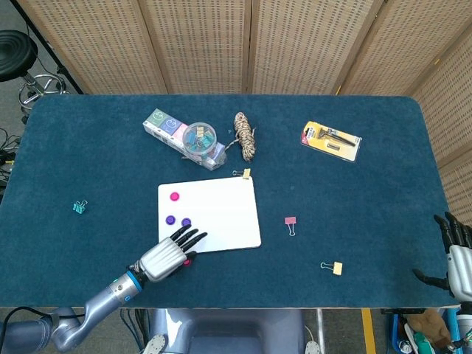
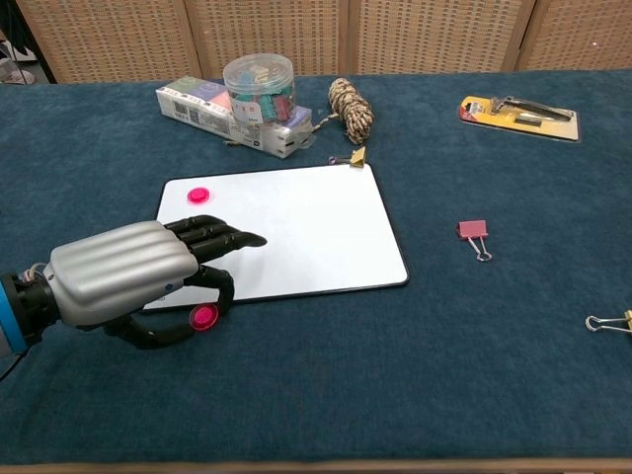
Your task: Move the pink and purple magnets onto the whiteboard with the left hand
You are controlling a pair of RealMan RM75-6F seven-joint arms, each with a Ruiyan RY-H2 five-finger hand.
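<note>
Pink magnet (image 2: 204, 316) pinched by left hand (image 2: 123, 278); chest and head views.

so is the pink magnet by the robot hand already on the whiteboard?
No, that pink magnet lies on the blue cloth just off the whiteboard edge.
</note>
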